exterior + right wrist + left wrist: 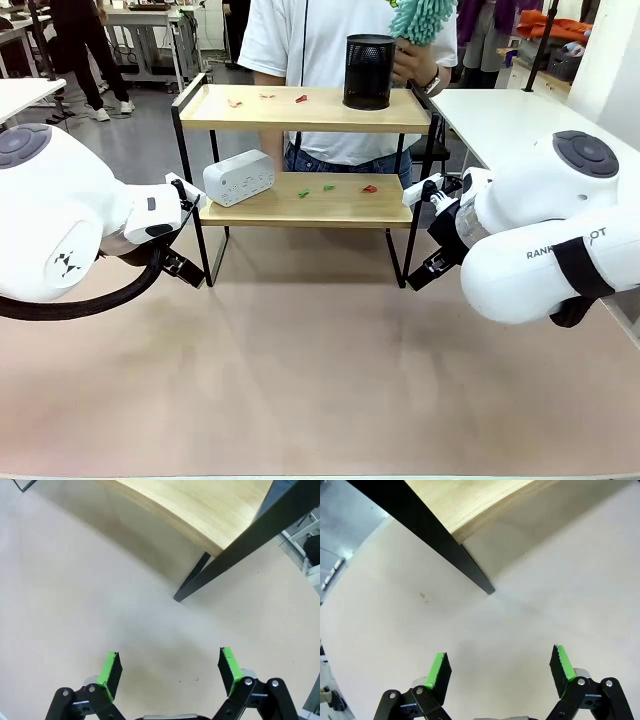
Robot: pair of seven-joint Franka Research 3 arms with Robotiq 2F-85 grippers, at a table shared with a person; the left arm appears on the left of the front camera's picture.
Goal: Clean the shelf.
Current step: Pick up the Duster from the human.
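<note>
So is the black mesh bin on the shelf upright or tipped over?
Upright: the black mesh bin stands on its base on the shelf's top board, rim facing up.

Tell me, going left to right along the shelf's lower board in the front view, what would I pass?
A white box → green scrap → second green scrap → red scrap.

Shelf [270, 115] 1, bin [369, 72] 1, box [238, 178] 1, duster [424, 20] 1, scraps [368, 188] 6

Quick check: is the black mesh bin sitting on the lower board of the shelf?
No, the black mesh bin stands on the top board of the shelf, while the lower board carries the white power strip.
</note>
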